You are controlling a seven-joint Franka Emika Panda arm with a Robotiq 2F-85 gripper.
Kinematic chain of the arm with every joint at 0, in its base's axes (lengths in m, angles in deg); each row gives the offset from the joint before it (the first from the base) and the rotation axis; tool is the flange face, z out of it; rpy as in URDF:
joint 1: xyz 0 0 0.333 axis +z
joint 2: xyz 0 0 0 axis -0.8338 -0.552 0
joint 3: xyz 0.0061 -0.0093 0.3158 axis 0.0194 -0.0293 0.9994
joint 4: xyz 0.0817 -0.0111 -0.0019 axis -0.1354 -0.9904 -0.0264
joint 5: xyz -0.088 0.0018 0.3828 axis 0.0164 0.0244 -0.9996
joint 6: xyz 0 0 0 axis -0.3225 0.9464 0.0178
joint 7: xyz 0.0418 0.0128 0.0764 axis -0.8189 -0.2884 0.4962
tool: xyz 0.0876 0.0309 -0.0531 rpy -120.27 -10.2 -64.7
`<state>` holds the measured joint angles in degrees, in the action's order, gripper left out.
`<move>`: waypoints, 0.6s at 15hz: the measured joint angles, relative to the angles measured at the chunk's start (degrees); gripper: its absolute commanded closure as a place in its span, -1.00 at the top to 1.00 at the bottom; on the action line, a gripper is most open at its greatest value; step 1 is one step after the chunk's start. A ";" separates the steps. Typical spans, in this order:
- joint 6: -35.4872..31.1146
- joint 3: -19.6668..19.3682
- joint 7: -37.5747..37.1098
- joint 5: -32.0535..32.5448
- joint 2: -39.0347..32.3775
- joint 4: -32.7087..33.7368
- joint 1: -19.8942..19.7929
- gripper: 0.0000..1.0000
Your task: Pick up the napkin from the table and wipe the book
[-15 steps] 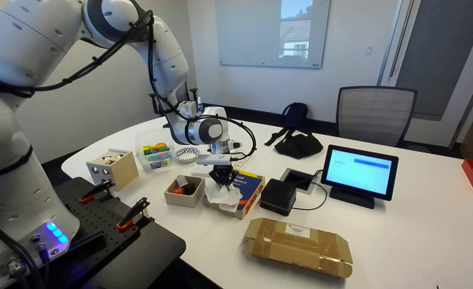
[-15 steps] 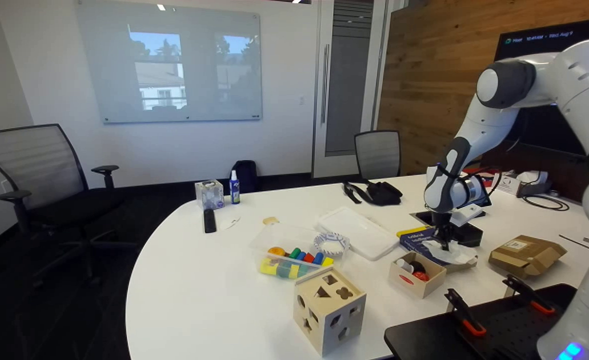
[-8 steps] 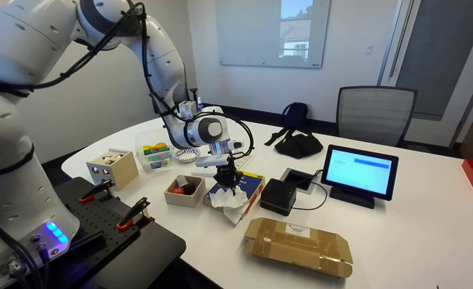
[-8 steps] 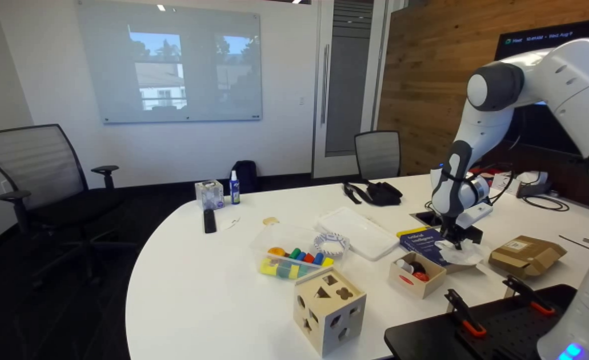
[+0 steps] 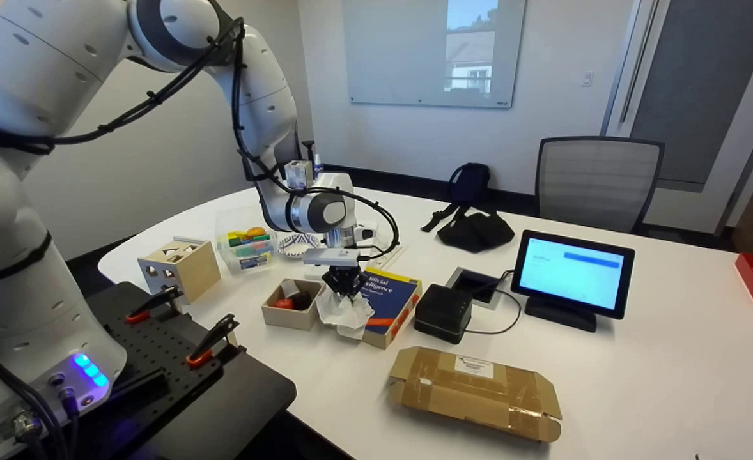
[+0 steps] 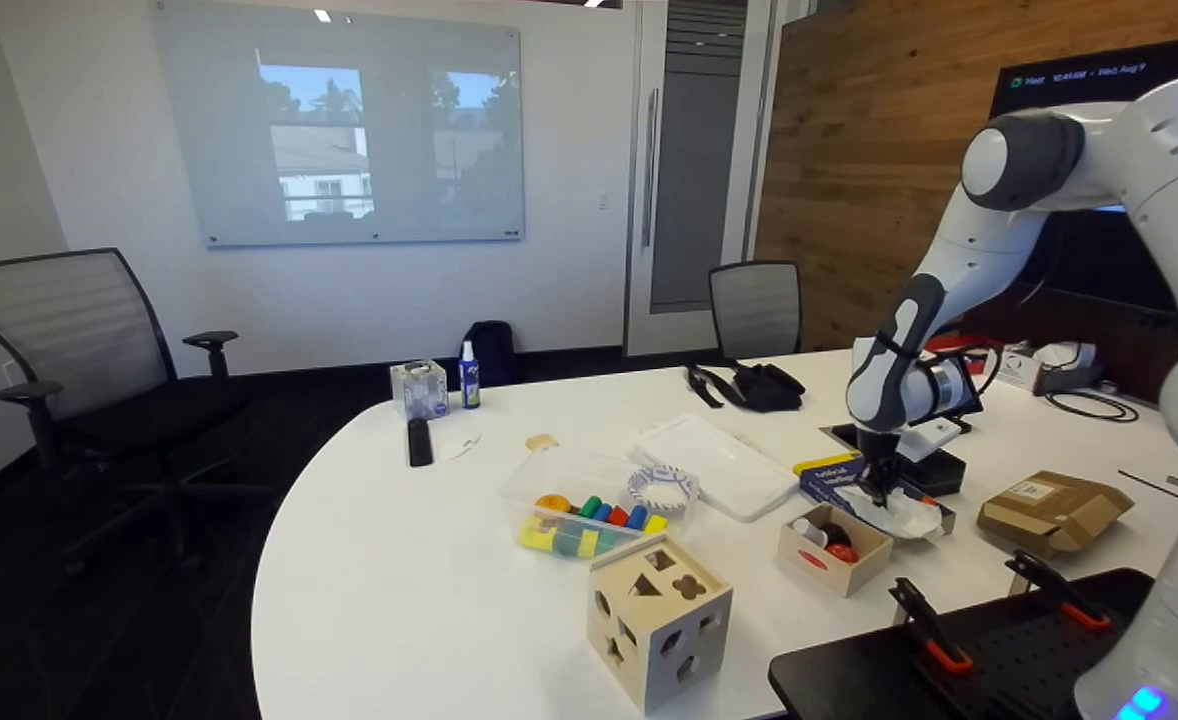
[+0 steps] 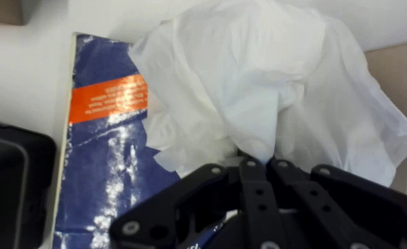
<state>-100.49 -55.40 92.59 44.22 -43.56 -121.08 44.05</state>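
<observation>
Napkin (image 5: 344, 312) clamped in gripper (image 7: 266, 164), hanging over near end of book (image 5: 392, 299) on desk (image 5: 677, 383); low wooden box (image 5: 289, 319) left, black device (image 5: 440, 313) right.

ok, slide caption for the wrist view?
Gripper holds a crumpled white napkin partly over a dark blue book, whose orange band shows at the napkin's edge.

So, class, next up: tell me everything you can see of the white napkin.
The napkin is white, thin and creased, like soft tissue paper, with uneven edges. The gripper is shut on part of it, and the rest fans out in loose folds. In the wrist view it covers part of the blue book and overlaps the wooden box; whether it rests on either is hard to tell. In both exterior views it shows just below the gripper.
</observation>
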 measured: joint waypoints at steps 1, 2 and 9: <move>0.26 0.92 1.14 -0.22 0.23 -0.24 -0.81 -0.98; 0.89 1.13 1.30 -0.33 0.42 -0.46 -1.05 -0.98; 1.84 -12.37 -10.72 1.97 0.17 -1.38 8.24 -0.98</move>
<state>-98.65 -67.77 81.88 46.18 -43.39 -122.46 52.30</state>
